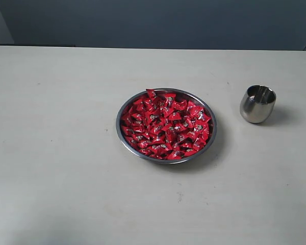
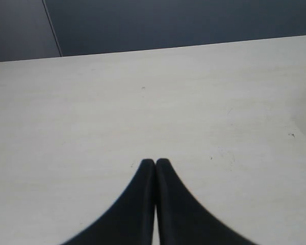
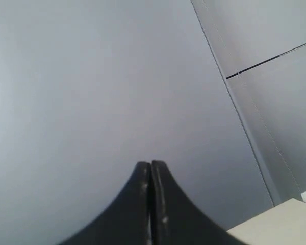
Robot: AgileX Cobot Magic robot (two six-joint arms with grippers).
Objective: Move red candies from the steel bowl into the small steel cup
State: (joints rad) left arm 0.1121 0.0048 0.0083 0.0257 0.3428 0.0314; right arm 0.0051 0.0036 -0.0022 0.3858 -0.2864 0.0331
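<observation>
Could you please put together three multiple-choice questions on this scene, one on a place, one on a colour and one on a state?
1. In the exterior view, the cup stands: A) inside the bowl; B) right of the bowl, apart from it; C) left of the bowl, touching it.
2. The candies are wrapped in: A) blue; B) green; C) red.
3. The left hand is: A) shut, holding nothing; B) wide open; C) shut on a candy.
Answers: 1 B, bare table shows between them; 2 C, shiny red fills the bowl; 3 A, it is pressed closed with nothing in it.
</observation>
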